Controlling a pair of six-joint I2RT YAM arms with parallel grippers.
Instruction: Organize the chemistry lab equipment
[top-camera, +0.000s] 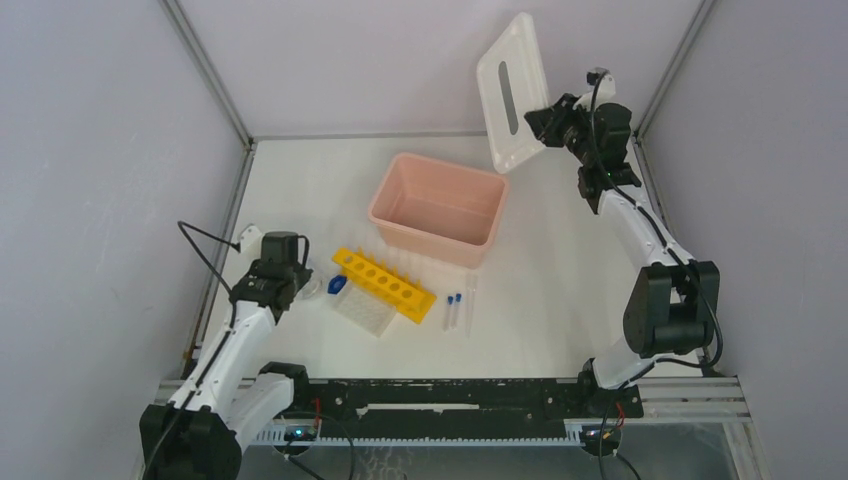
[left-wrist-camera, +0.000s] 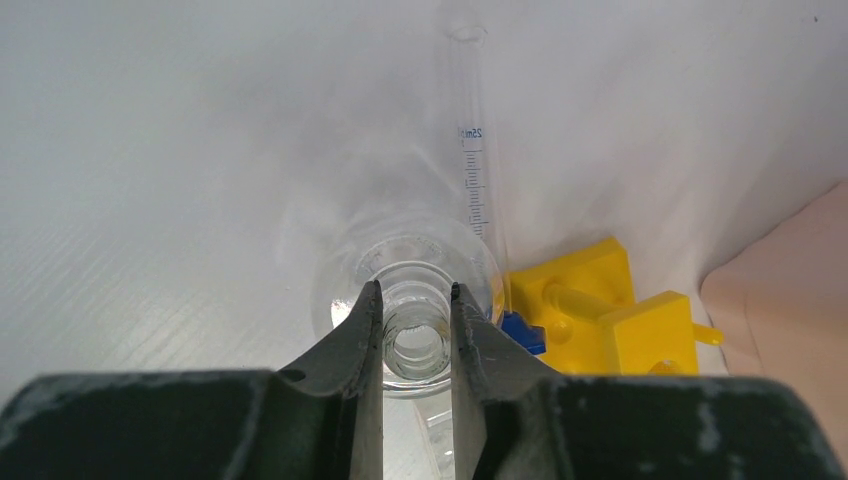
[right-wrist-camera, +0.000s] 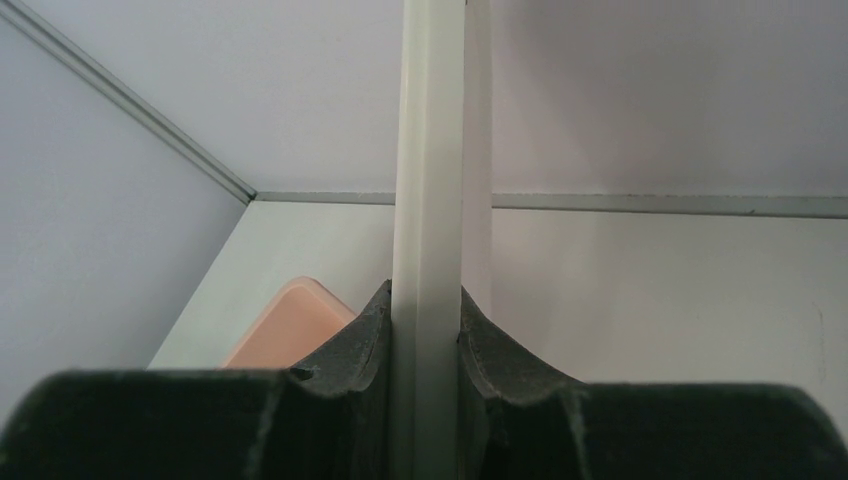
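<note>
My left gripper (top-camera: 303, 282) is low over the table's left side. In the left wrist view it (left-wrist-camera: 414, 292) is shut on the neck of a small round clear flask (left-wrist-camera: 405, 262). A clear graduated tube (left-wrist-camera: 472, 150) lies just beyond the flask. The yellow tube rack (top-camera: 385, 283) lies to the right and shows in the left wrist view (left-wrist-camera: 600, 310). The clear well plate (top-camera: 364, 312) sits against the rack's near side. Two blue-capped vials (top-camera: 452, 308) and a thin clear tube (top-camera: 470, 298) lie right of the rack. My right gripper (top-camera: 541, 124) is shut on the white lid (top-camera: 512, 90), held high.
The open pink box (top-camera: 440, 205) stands mid-table behind the rack; its corner shows in the right wrist view (right-wrist-camera: 285, 325). A small blue piece (top-camera: 337, 284) lies at the rack's left end. Grey walls enclose the table on three sides.
</note>
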